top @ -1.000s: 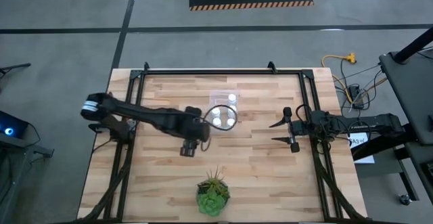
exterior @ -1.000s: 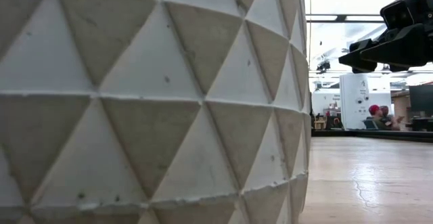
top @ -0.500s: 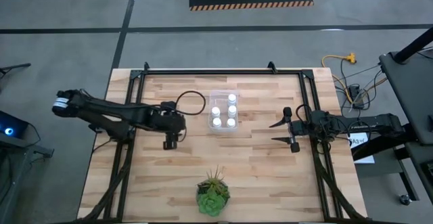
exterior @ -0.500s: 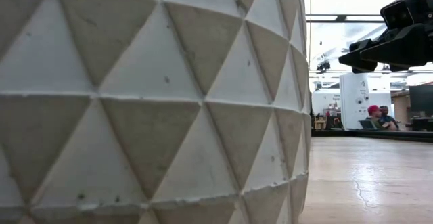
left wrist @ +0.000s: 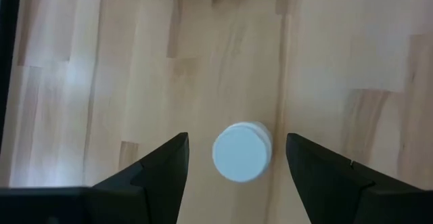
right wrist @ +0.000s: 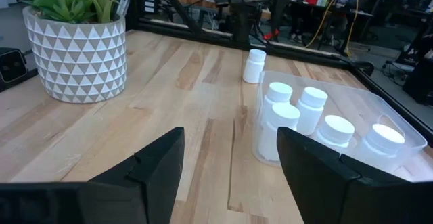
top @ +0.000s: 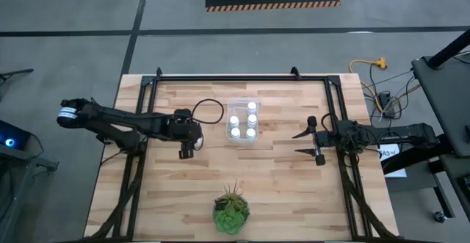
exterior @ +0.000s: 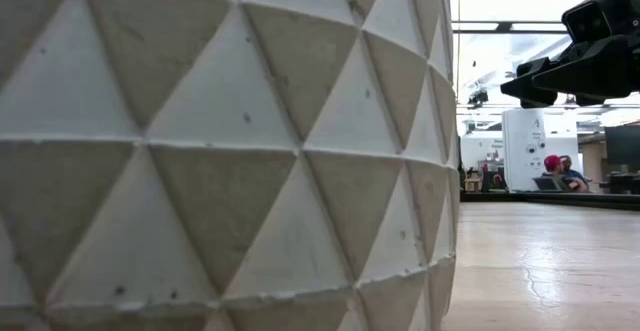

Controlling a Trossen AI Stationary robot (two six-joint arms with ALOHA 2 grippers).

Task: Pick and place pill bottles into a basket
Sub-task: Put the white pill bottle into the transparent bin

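White plastic, round cap up: the last loose pill bottle stands on the wood directly under my left gripper, sitting in the gap between the two dark fingers with clear space on either side, so nothing is touching it. In the high view that gripper sits left of centre in the frame, and I cannot make out the bottle beneath it there. From the right wrist view the same bottle shows upright on the table, just beyond the basket and apart from it.

I see five other pill bottles standing upright inside the basket, a clear bin just above the middle of the high view; the right wrist view shows them grouped close together in two rows, near and far.

I can read no brand, label or writing on any bottle or on the bin.

Left gripper: fingers spread wide, holding nothing. Right gripper waits at centre right of the high view, well apart from the basket, fingers also spread and empty.

Further out, the green plant in its white triangle-patterned pot stands at the bottom centre of the wooden table; the pot fills most of the low view
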